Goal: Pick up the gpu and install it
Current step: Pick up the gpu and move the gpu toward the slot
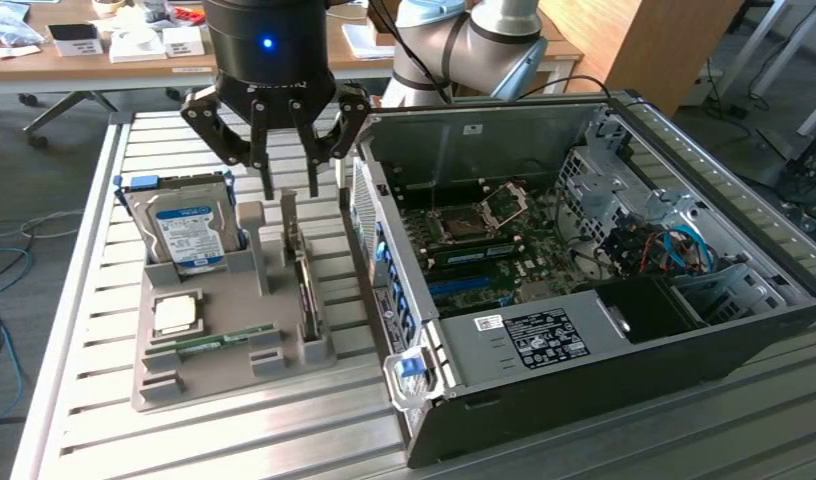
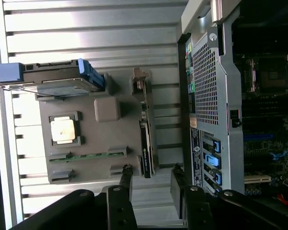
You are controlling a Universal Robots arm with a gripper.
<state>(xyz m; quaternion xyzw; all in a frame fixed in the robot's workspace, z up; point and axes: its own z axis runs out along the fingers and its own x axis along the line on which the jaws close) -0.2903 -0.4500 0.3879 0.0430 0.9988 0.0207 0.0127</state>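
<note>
While the black robot arm is cut off at the upper edge of the exterior view, its black gripper [image 1: 291,188] shows plainly. Its two fingers [image 1: 267,180] are spread apart and hang just above the gpu [image 1: 304,285], a thin flat card with a dark face, without touching it. The card stands on edge in a slot of the grey plastic holder tray [image 1: 161,385], so its face is hard to make out. The same tray holds an upright silver hard drive with a blue-white label [image 1: 188,235], a flat square silver processor chip [image 1: 177,315] and a narrow green RAM stick [image 1: 224,343] lying in a groove. Just beside the tray, to the exterior view's right, the open black computer case [image 1: 728,330] lies on the slatted aluminium table [image 1: 75,300]. A dark green motherboard [image 1: 515,255] is inside it, partly hidden by a grey power supply box [image 1: 542,335]. In the wrist view the gripper [image 2: 151,176] again has its fingers [image 2: 126,175] parted. The gpu [image 2: 145,143] is seen edge-on as a thin dark strip whose near end lines up with the gap. The tray [image 2: 91,139] carries the hard drive [image 2: 53,81], the processor chip [image 2: 63,130] and the RAM stick [image 2: 86,156]. The case [image 2: 209,81] is cut off at the picture's edge and its interior is dim.
</note>
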